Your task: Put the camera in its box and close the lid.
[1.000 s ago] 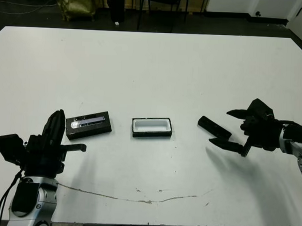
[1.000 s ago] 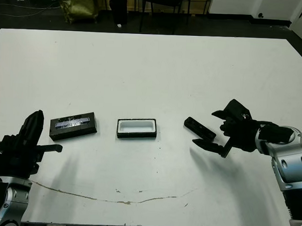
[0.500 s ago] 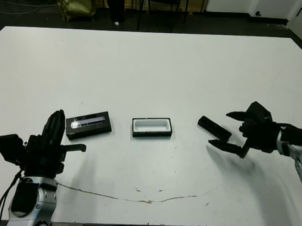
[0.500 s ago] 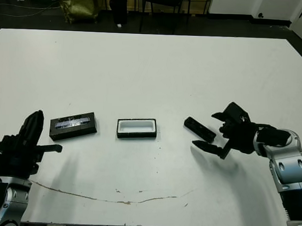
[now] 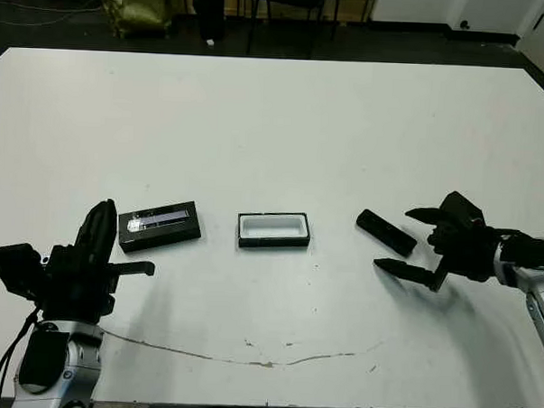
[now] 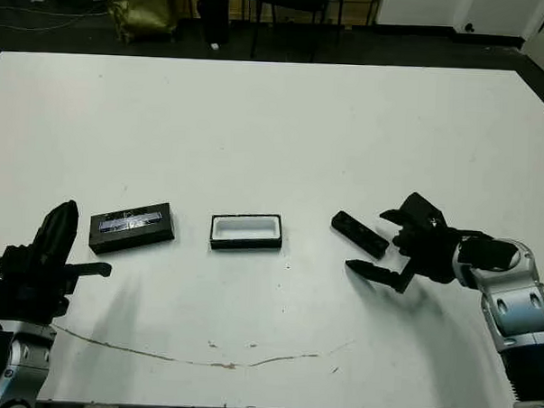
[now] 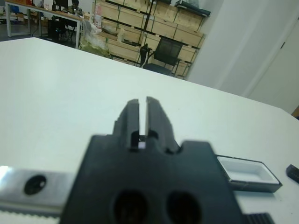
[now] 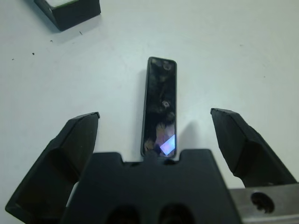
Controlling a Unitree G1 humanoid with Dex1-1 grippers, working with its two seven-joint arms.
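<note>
The camera, a slim black bar, lies flat on the white table right of centre. My right gripper is open, one finger on each side of the bar without touching it. In the right wrist view the camera points straight away between the spread fingertips, a pale bluish patch at its near end. The box, a black tray with white lining, sits open and empty at the centre. Left of it lies the lid with its silvery stripe. My left gripper is shut and hovers just left of the lid, holding nothing.
A thin brown scratch line runs along the table near its front edge. Beyond the far edge are a dark floor, a black chair and shelves of cardboard boxes.
My right gripper has sunk a little toward the table and its fingers now sit closer around the camera. The camera, box, lid and left arm have not moved.
</note>
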